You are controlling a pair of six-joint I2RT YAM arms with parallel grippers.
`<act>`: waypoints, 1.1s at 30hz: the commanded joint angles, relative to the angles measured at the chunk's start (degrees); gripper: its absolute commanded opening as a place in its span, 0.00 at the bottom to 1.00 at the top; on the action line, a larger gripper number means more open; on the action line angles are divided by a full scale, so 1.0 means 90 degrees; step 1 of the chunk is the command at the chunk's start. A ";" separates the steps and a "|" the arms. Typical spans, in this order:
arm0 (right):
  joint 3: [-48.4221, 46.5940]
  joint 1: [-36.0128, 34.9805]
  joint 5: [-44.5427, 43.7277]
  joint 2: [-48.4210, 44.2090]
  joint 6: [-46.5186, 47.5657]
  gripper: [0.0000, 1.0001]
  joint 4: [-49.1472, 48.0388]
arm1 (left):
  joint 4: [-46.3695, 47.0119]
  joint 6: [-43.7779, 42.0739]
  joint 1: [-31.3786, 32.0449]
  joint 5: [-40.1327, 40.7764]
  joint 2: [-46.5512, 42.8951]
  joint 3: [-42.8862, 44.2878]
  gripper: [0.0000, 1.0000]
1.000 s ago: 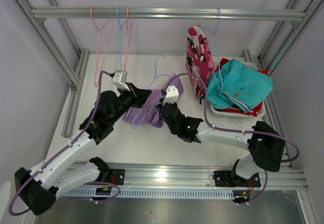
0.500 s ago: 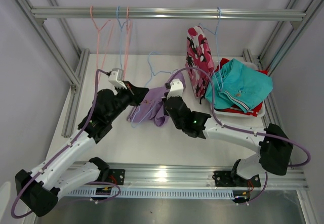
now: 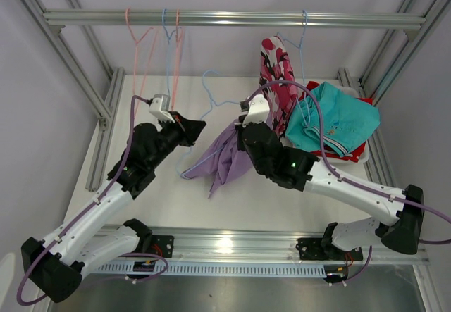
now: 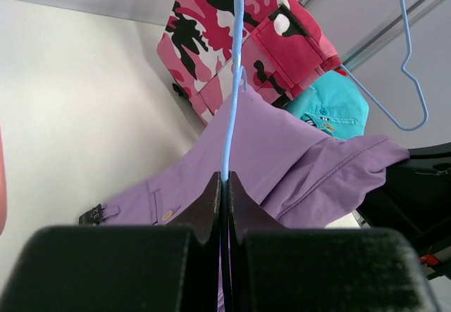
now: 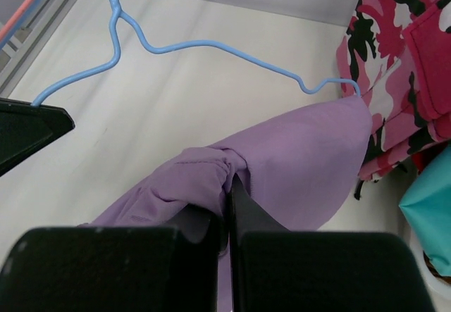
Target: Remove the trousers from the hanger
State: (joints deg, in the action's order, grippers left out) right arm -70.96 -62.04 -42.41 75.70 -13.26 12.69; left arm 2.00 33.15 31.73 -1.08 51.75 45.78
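trousers [image 5: 303, 157] in lilac hang bunched in clamped right fingers [image 5: 246, 217]; left fingers [image 4: 208, 203] pinch shut on blue hanger [image 4: 230, 115].

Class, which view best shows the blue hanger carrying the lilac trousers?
Right wrist: the hanger shows its neck and both shoulders, one entering the lilac trousers. Left wrist sees it edge-on; the top view shows it small and faint.

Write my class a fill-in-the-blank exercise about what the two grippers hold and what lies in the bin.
The hanger clamped in the left gripper is coloured ____.
The trousers pinched by the right gripper are coloured ____.
In the white bin, the teal pair lies on a lower pair coloured ____.
Missing words: blue, lilac, red.
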 commanded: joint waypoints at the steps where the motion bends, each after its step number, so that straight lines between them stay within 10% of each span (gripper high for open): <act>1: -0.0085 -0.0030 -0.0404 -0.0383 -0.0011 0.00 0.0035 | 0.0256 0.0087 -0.0117 -0.0085 0.0002 0.0285 0.01; 21: -0.1422 -0.0714 -0.2542 -0.2092 0.1062 0.00 0.1578 | 0.0276 0.0184 -0.0244 -0.0280 0.0198 0.0285 0.01; 33: -0.1344 -0.0783 -0.5111 -0.2942 0.3065 0.00 0.0320 | 0.0159 0.0087 -0.0244 -0.0202 0.0354 0.0363 0.01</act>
State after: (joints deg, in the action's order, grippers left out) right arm -81.49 -69.80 -74.30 54.98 7.88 24.40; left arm 2.79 34.68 30.46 -4.78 54.87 46.52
